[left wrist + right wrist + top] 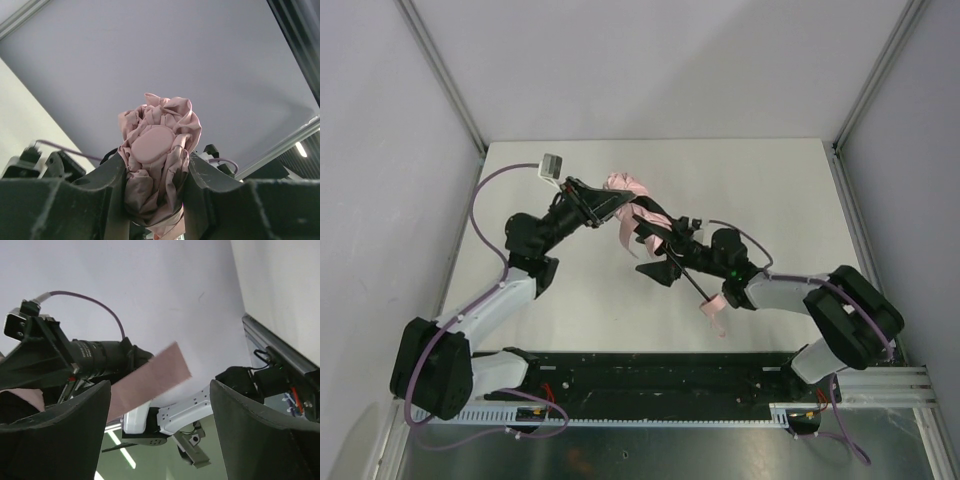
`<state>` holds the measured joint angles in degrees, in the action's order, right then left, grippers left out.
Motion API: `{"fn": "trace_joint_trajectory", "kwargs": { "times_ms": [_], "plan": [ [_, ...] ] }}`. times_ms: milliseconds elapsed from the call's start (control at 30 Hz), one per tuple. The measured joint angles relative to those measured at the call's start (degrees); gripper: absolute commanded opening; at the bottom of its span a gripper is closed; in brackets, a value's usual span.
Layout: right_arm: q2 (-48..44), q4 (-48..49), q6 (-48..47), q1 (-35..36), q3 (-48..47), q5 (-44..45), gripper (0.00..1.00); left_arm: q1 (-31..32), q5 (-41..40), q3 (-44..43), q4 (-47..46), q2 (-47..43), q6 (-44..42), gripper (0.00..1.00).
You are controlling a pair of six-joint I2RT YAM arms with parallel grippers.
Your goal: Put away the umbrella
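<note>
Pale pink fabric, soft and crumpled, is what you are handling here: the umbrella (623, 187) hangs in the air above the table (770, 190), stretched between the two arms. On the left, the left gripper (155, 165) is clamped on the bunched canopy, its fingers (95, 205) pressing into the folds from both sides, with the round tip cap (152, 145) facing the wrist camera. Moving right, the closure strap (150, 375) dangles loose and crosses the gap of the right gripper (160, 405), whose jaws stand spread wide; as far as you can see it touches neither. Further right, the thin black shaft (688, 278) runs down to the small pink handle (710, 303) beside the right arm's wrist. Expect a light load. The canopy will likely squash and creep under pressure, so it is a poor anchor. The strap is limp and will probably swing away from the pads, so pinch it flat near its free end. The shaft looks stiff but slender, so the handle is the safer hold.
</note>
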<state>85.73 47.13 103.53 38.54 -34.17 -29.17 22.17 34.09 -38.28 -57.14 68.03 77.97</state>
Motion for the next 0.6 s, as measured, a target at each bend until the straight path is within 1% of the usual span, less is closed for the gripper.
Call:
{"fn": "trace_joint_trajectory", "kwargs": {
  "times_ms": [133, 200, 300, 400, 467, 600],
  "plan": [
    [2.19, 4.87, 3.96, 2.51, 0.24, 0.48, 0.81, 0.09, -0.07, -0.83, -1.27, 0.76, 1.31, 0.0],
    [2.78, 7.3, 5.62, 3.26, 0.31, 1.09, 0.75, 0.2, -0.13, -1.4, -1.84, 1.11, 1.73, 0.0],
    [4.02, 11.17, 7.98, 4.28, 0.31, 2.4, 0.69, 0.39, -0.46, -1.86, -2.43, 1.25, 2.25, 0.0],
    [5.49, 14.14, 9.16, 5.42, 0.31, 3.43, 0.6, 0.55, -0.48, -1.92, -2.91, 1.33, 2.73, 0.0],
    [5.99, 15.06, 9.64, 6.12, 0.31, 3.78, 0.52, 0.59, -0.48, -1.92, -3.1, 1.4, 3.02, 0.0],
    [6.1, 16.9, 10.34, 6.99, 0.33, 4.79, 0.31, 0.61, -0.48, -1.92, -3.67, 1.77, 3.15, 0.0]
  ]
}}
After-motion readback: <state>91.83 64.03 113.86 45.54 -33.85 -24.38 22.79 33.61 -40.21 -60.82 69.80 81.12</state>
